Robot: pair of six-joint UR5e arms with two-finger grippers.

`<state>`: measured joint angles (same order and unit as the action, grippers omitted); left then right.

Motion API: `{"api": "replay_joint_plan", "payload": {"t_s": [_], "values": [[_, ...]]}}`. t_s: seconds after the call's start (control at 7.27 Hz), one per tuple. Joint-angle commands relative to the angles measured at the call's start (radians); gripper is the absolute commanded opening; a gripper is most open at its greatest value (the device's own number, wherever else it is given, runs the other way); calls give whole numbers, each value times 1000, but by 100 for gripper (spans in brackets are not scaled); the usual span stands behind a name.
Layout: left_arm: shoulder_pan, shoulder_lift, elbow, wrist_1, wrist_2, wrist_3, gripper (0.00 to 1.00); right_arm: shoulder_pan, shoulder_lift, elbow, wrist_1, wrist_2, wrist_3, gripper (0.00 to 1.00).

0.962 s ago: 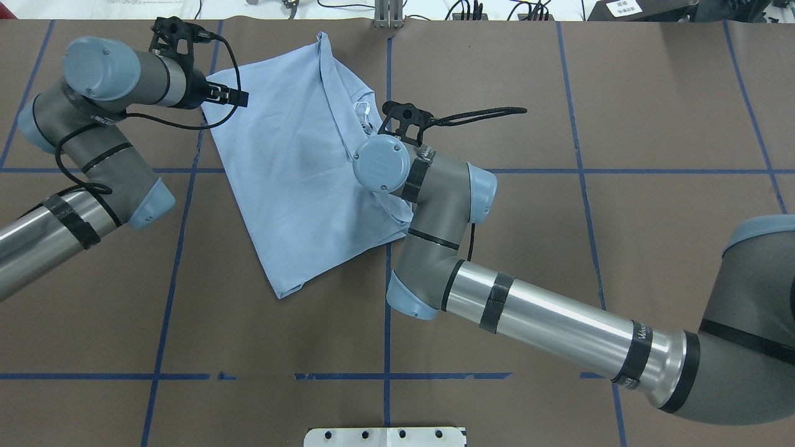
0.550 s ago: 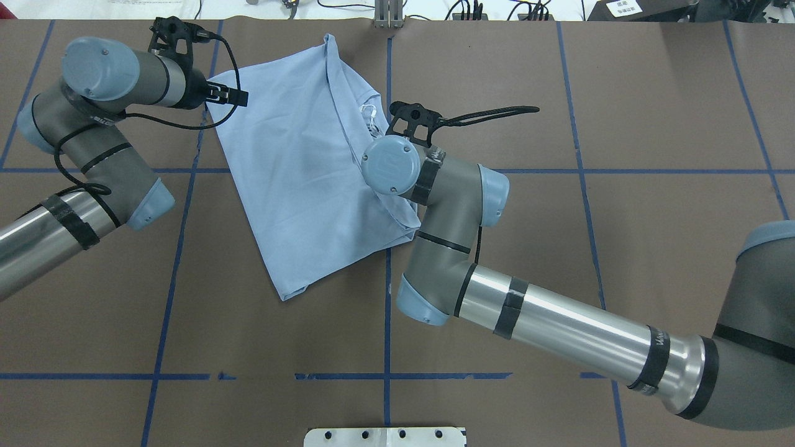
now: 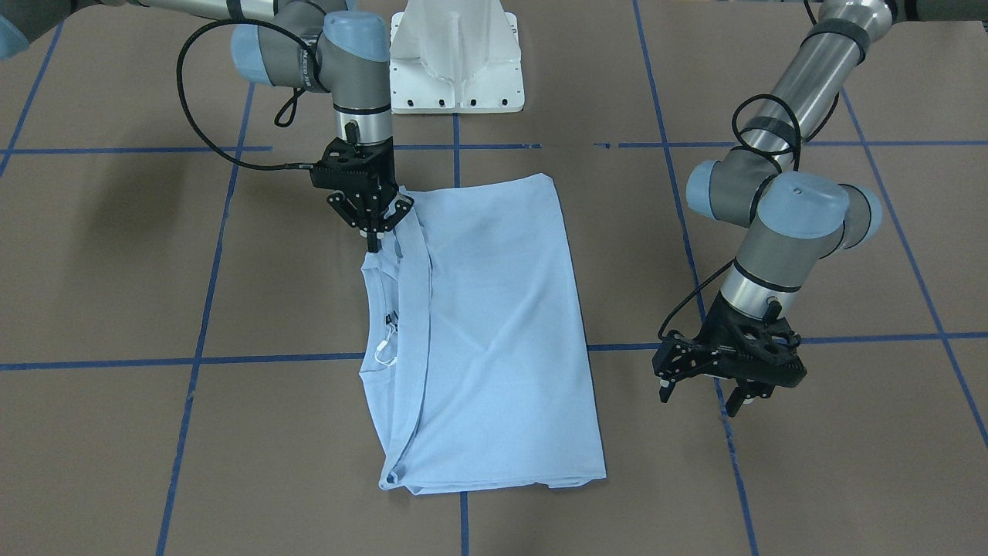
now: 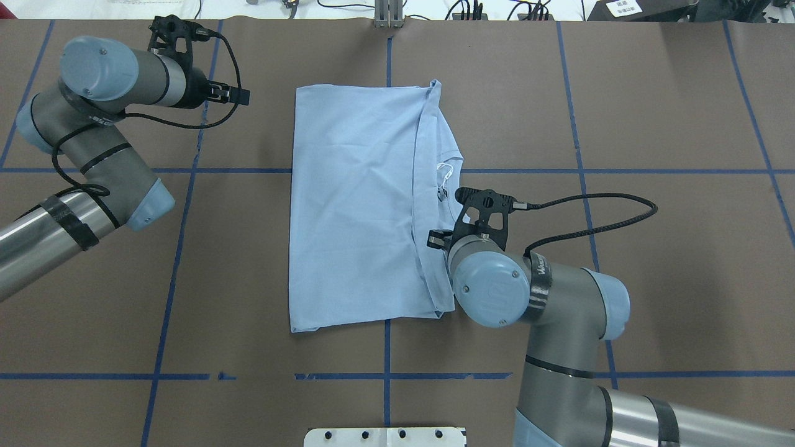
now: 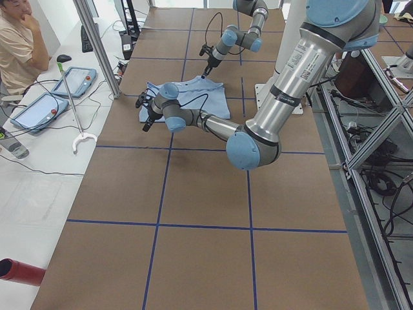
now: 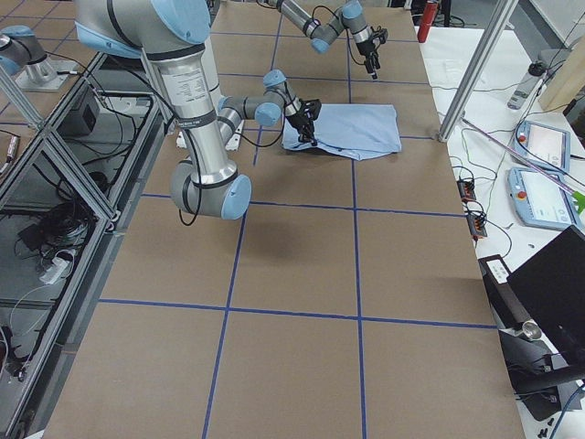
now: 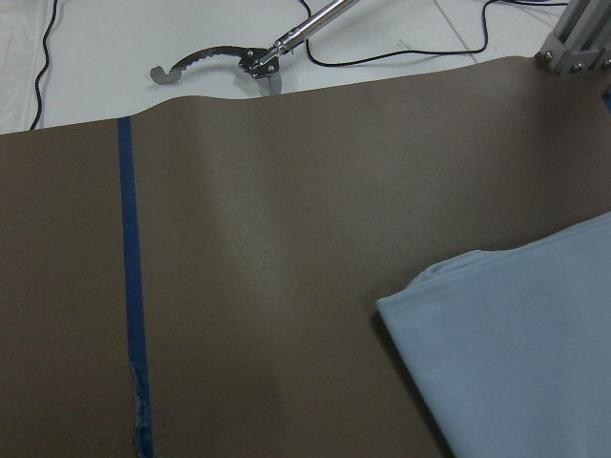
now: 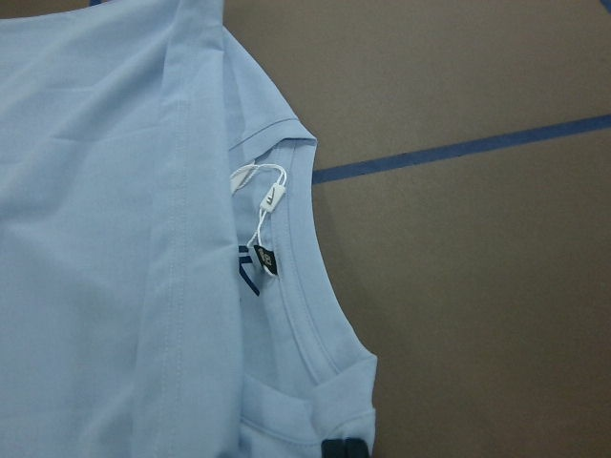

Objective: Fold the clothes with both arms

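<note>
The light blue T-shirt [image 4: 360, 205] lies folded lengthwise on the brown table, a tidy rectangle with its collar and white tag [image 8: 258, 196] on the robot's right side. My right gripper [image 3: 373, 232] is shut on the shirt's edge beside the collar; its dark fingertips [image 8: 344, 447] press on the fabric. My left gripper [image 3: 702, 394] hovers open over bare table, well clear of the shirt's [image 3: 494, 324] other long edge. In the left wrist view only a shirt corner [image 7: 516, 353] shows; that gripper's fingers are out of frame.
The white pedestal base [image 3: 455, 58] stands at the robot's side of the table. Blue tape lines [image 4: 385, 375] grid the brown cover. A metal post [image 4: 388, 15] and cables line the far edge. A seated person [image 5: 16, 39] and tablets are beyond it.
The right gripper dragged the shirt to the right and toward the robot, turning it square to the tape grid. The left gripper stayed open and in place.
</note>
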<state>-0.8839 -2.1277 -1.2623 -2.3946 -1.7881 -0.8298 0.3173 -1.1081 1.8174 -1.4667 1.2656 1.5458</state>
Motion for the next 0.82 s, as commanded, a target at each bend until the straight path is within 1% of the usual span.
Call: {"api": "replay_joint_plan", "payload": {"t_s": [0.0, 0.14, 0.27, 0.41, 0.55, 0.69], "values": [[0, 0, -2, 0, -1, -2, 100, -26, -53, 25, -1, -23, 3, 99], [0, 0, -2, 0, -1, -5, 100, -26, -52, 48, -1, -6, -16, 100], [0, 0, -2, 0, -1, -5, 100, -26, -53, 97, -1, 54, -109, 100], [0, 0, -2, 0, -1, -5, 100, -27, -61, 126, -3, 81, -156, 100], [2, 0, 0, 0, -1, -5, 100, -90, -67, 126, -3, 71, -180, 100], [8, 0, 1, 0, -1, -6, 100, -137, -70, 126, -3, 42, -212, 100]]}}
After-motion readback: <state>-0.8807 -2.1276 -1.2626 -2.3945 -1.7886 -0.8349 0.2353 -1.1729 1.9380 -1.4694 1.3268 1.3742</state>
